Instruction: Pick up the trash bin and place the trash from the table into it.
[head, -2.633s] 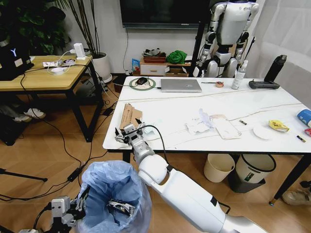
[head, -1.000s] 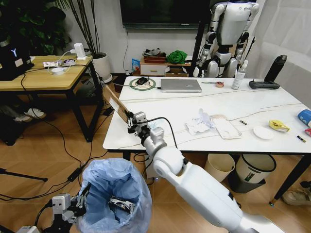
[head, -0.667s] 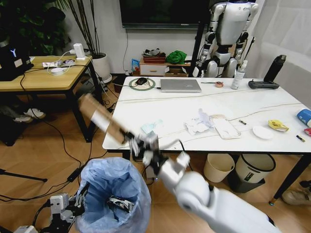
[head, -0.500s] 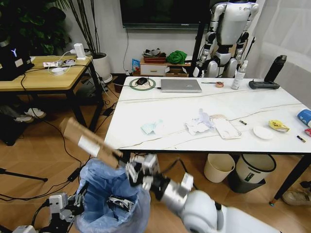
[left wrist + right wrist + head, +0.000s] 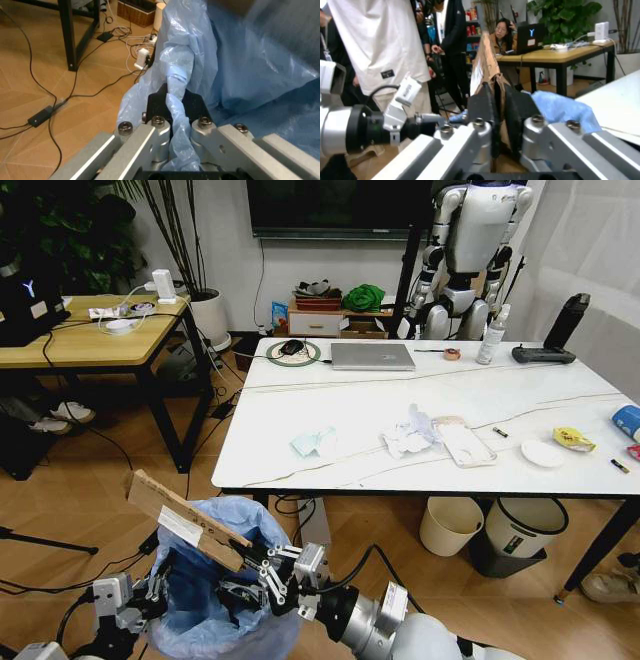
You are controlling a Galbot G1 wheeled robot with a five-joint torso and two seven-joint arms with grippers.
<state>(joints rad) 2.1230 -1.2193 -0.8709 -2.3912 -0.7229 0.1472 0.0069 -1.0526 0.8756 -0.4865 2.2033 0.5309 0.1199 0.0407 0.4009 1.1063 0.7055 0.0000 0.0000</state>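
R tool (image 5: 268,572) grips the brown cardboard (image 5: 186,520) by one end, slanted over the trash bin (image 5: 225,580) mouth, prob. so it slides in lengthwise. L tool (image 5: 172,112) is clamped on the bag rim, holding the bag open by the table. Tissues (image 5: 408,432), tray, wrappers left on marble; wood floor w/ cables.

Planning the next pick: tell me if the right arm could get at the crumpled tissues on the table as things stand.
Not yet: the right tool is shut on the cardboard piece over the trash bin. The crumpled tissues lie uncovered on the table.
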